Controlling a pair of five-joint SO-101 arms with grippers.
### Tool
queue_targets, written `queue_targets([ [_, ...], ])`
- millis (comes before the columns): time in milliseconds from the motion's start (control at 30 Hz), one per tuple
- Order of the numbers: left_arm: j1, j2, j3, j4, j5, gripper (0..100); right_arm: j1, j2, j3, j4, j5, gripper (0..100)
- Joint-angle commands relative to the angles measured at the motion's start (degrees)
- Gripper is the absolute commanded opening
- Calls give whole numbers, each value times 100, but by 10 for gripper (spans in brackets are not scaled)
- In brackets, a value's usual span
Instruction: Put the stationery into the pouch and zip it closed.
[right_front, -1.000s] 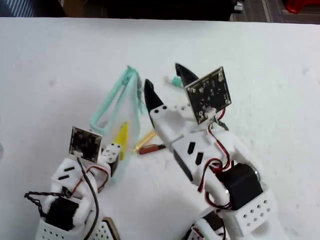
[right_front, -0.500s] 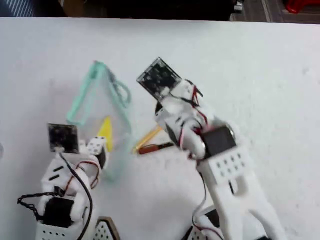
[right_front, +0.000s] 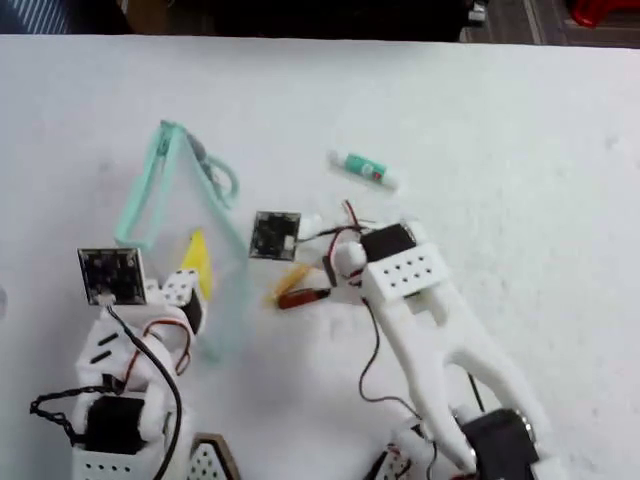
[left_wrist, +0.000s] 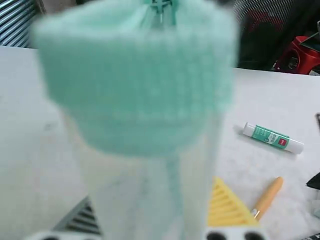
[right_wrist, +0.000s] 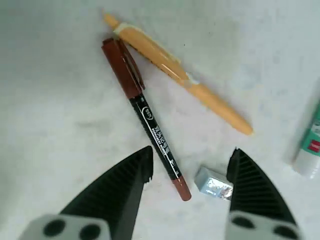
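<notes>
Left gripper (right_front: 196, 270) is clamped on the near end of the pouch (right_front: 175, 215), one ribbed yellow finger (left_wrist: 225, 207) pressed to its clear wall. It props the pouch up towards the left side of the table (right_front: 520, 120) with the mouth lifted, by the look of it so things can drop straight in. It's soft see-through plastic with a mint woven zip band (left_wrist: 140, 85) round the opening, slack and floppy, so it needs that hold. Over to the right gripper (right_wrist: 191, 155): black wedge jaws spread wide and pointing down at mid-table, straddling the tail of the brown pen (right_wrist: 145, 115), probably lining up a pinch across its slim barrel. The orange pen (right_wrist: 180, 72) lies just beside it, smooth and tapered, their capped ends nearly touching. A small foil-wrapped block (right_wrist: 214, 182), likely an eraser, sits by the right-hand jaw. The glue stick (right_front: 362, 170), a white-and-green cylinder, lies towards the far edge. No stationery is in the pouch yet, as far as I can judge.
</notes>
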Motion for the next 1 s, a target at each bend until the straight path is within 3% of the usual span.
queue_targets([
  [0, -84, -57, -220, -114, 18, 135, 242, 286, 123, -470, 519, 229],
  [100, -84, -57, -220, -114, 18, 135, 251, 699, 149, -462, 870, 229],
  [467, -40, -57, -211, -114, 26, 138, 224, 1719, 26, -910, 923, 222],
  [700, 312, -57, -211, -123, 18, 140, 207, 2053, -35, -1262, 879, 19],
  [800, 312, -57, -211, -123, 18, 144, 189, 2053, -35, -1226, 879, 31],
  [967, 382, -48, -211, 0, 53, 266, 198, 2053, -35, -1191, 888, 17],
])
